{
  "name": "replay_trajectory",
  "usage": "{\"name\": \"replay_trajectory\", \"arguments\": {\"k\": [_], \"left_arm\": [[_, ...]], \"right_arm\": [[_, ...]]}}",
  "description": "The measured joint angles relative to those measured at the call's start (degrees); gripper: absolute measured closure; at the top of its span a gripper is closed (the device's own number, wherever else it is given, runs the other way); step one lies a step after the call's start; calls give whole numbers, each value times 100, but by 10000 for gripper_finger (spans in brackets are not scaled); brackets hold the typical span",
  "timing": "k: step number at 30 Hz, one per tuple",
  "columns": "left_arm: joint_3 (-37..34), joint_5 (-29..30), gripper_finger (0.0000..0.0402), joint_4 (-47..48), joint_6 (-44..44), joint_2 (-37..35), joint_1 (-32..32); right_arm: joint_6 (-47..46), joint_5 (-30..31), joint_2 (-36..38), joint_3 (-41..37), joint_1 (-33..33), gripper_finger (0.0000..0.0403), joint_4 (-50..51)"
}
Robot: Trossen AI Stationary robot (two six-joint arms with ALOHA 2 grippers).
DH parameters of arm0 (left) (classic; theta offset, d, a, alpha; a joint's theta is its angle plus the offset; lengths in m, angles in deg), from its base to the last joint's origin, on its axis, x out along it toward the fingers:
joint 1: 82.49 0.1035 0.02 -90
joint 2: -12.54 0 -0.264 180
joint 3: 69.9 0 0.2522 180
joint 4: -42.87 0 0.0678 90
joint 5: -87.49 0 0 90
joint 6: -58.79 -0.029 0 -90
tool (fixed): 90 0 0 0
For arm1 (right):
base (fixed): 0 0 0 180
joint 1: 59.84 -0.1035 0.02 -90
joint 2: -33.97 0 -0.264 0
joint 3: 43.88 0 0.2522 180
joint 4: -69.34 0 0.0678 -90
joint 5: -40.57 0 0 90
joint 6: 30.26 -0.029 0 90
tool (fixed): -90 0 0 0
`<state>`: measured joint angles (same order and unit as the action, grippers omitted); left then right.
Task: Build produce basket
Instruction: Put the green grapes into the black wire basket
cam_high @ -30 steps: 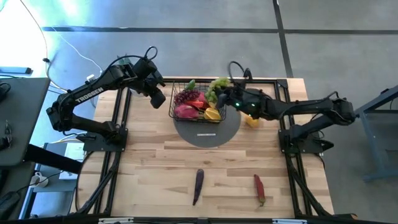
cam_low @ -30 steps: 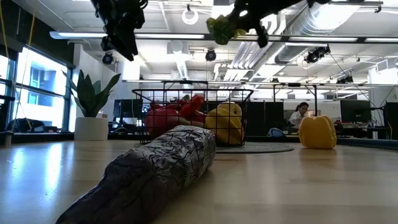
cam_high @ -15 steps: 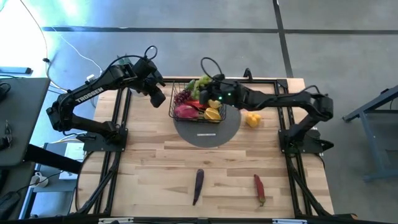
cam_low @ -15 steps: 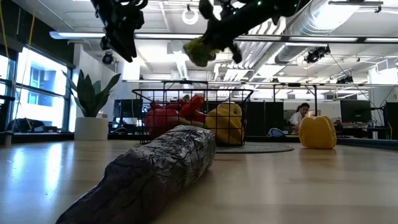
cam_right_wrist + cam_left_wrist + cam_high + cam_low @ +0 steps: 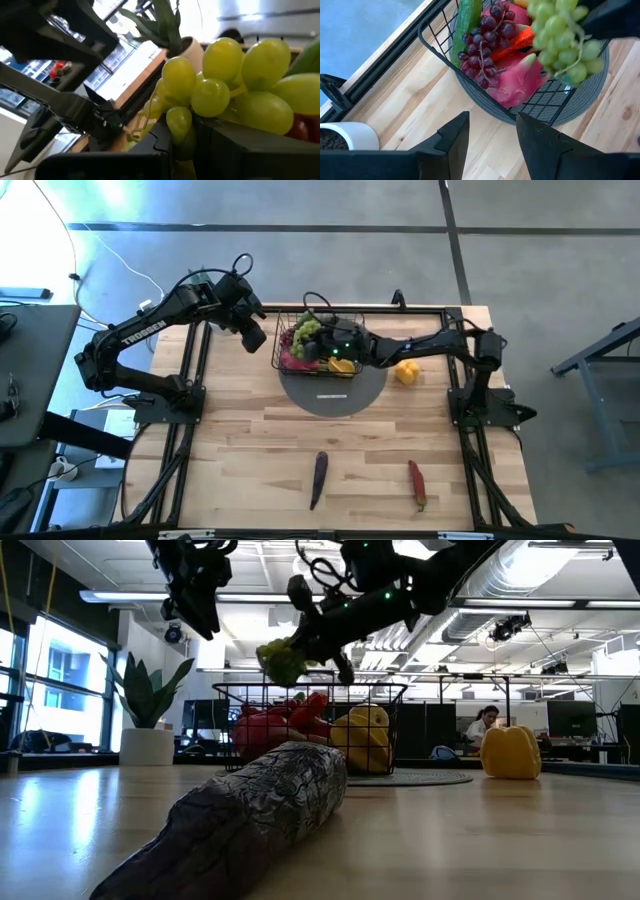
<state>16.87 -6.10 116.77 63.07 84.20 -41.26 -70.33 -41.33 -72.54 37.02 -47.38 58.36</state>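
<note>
basket [image 5: 281, 330]: black wire mesh, upright at the table's far middle.
inside: red grapes [image 5: 487, 30], cucumber [image 5: 466, 22], pink dragon fruit [image 5: 517, 80], a yellow piece [image 5: 362, 738].
green grapes [image 5: 277, 658]: hanging above the basket's left part.
yellow pepper [image 5: 406, 372]: right of the basket.
purple pod [image 5: 319, 477], red pod [image 5: 416, 483]: lying near, well apart.

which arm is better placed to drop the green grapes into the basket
The right. Its gripper already holds the green grapes directly above the basket. The left gripper hangs empty beside the basket, fingers apart.
</note>
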Motion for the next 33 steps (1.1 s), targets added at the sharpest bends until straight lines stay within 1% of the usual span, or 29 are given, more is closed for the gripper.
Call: {"name": "replay_trajectory", "arguments": {"k": [4, 9, 15, 18, 22, 27, 30, 31, 33], "left_arm": [[0, 36, 250, -2, 0, 0, 0], [0, 38, 250, 0, 0, 0, 0], [0, 38, 250, 0, 0, 0, 0], [0, 38, 250, 0, 0, 0, 0], [0, 38, 250, 0, 0, 0, 0], [0, 38, 250, 0, 0, 0, 0], [0, 38, 250, -2, 0, 0, 0], [0, 39, 250, -1, 0, 0, 0], [0, 38, 250, 0, 0, 0, 0]], "right_arm": [[-251, -7, -153, -2, -20, 387, -49], [-356, 96, -159, -2, -10, 386, 13], [-604, 26, -161, -2, 43, 382, 207], [-643, 24, -161, -2, 43, 359, 168], [-675, 35, -161, -2, 43, 306, 178], [-1077, -60, -161, 7, 126, 247, 192], [-1034, -364, -161, 259, 189, 230, 570], [-1003, -424, -161, 411, 194, 229, 823], [-822, -505, -161, 835, 184, 228, 1673]]}}
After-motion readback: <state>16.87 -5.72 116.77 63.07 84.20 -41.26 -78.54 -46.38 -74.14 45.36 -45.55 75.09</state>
